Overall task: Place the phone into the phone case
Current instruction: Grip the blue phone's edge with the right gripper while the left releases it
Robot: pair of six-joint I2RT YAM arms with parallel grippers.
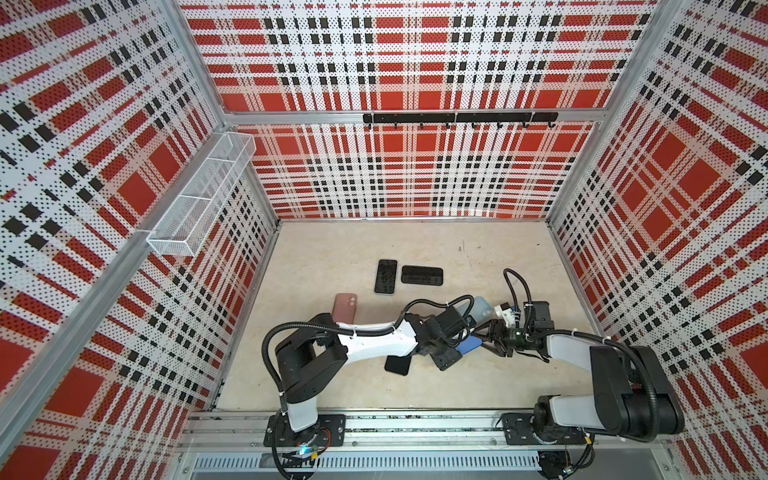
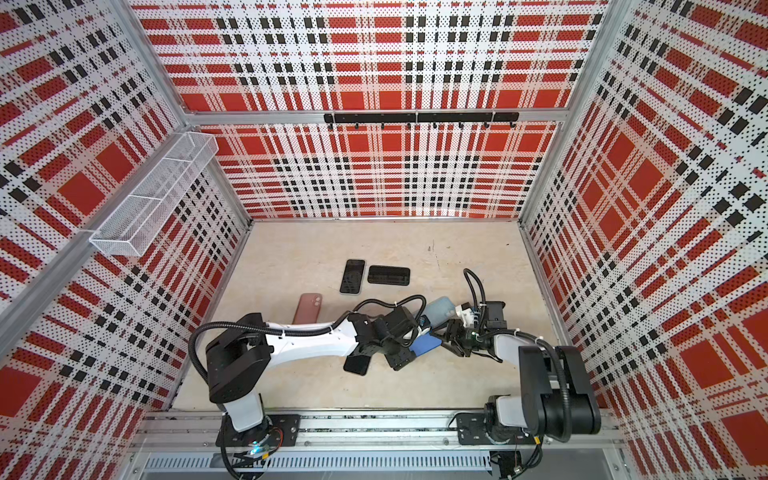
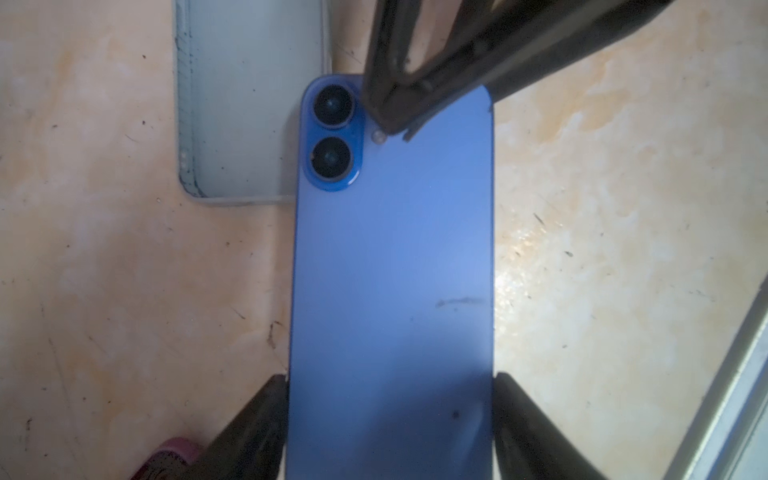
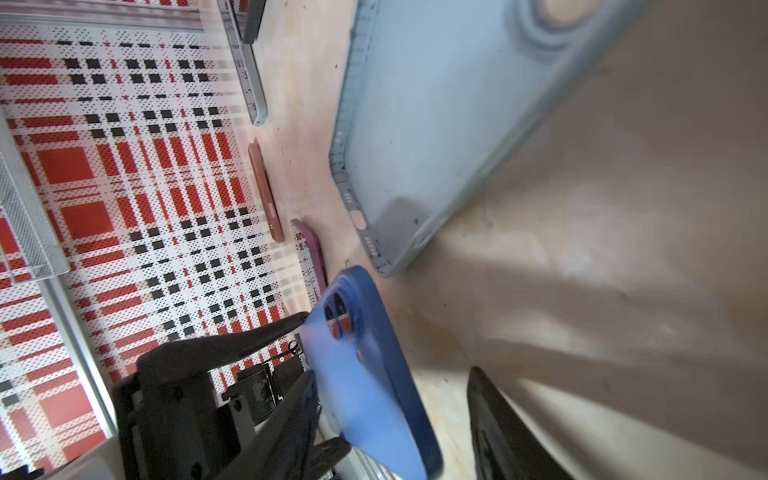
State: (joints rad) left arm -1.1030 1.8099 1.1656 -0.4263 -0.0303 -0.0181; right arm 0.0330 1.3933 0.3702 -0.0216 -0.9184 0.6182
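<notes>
The blue phone (image 1: pixel 469 345) (image 2: pixel 426 345) hangs just above the table, its back and two lenses showing in the left wrist view (image 3: pixel 390 270). My left gripper (image 1: pixel 459 343) (image 3: pixel 390 386) is shut on it across its width, at the end away from the lenses. My right gripper (image 1: pixel 488 338) (image 4: pixel 390 374) is open astride the camera end. One of its fingers (image 3: pixel 399 104) lies on the phone's back by the flash; the other stands clear of the phone (image 4: pixel 365 374). The pale blue phone case (image 1: pixel 482 309) (image 2: pixel 440 309) (image 4: pixel 449 124) lies hollow side up just beyond the phone.
A black phone (image 1: pixel 385 276) and a black case (image 1: pixel 422 275) lie side by side further back. A pink case (image 1: pixel 345 307) lies to the left by my left arm, and a black phone (image 1: pixel 397 365) partly under that arm. A wire basket (image 1: pixel 199 195) hangs on the left wall.
</notes>
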